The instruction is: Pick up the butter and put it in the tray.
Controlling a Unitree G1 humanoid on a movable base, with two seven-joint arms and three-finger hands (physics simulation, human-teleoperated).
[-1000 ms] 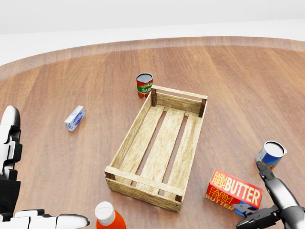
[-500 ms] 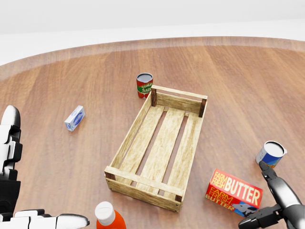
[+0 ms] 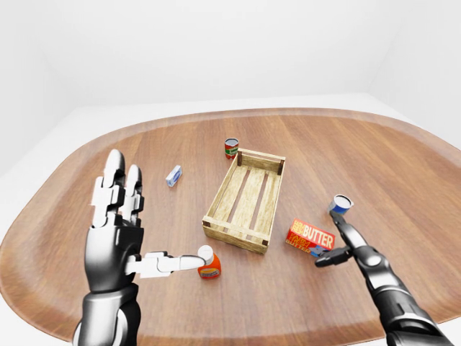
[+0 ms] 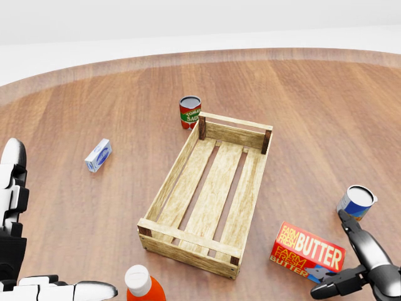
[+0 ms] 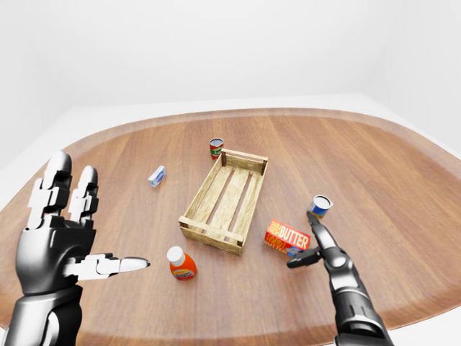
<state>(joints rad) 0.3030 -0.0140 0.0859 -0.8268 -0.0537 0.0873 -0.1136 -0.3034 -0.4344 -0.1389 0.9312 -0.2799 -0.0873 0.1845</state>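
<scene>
The butter (image 4: 308, 253) is a red and orange box lying flat on the wooden table, just right of the near end of the wooden slatted tray (image 4: 210, 191), which holds nothing. My right hand (image 4: 353, 260) stands open at the box's right end, one finger reaching along its far side and the thumb at its near corner, not closed round it. My left hand (image 3: 119, 231) is raised at the left of the left-eye view, open with fingers spread, holding nothing.
A blue and white can (image 4: 356, 202) stands just beyond my right hand. A red tomato can (image 4: 190, 111) stands at the tray's far end. An orange bottle with a white cap (image 4: 141, 285) stands near the tray's near left corner. A small blue and white packet (image 4: 98, 155) lies at the left.
My right hand has drawn slightly down and closer round the butter box's right end. The box, tray and left hand have not moved.
</scene>
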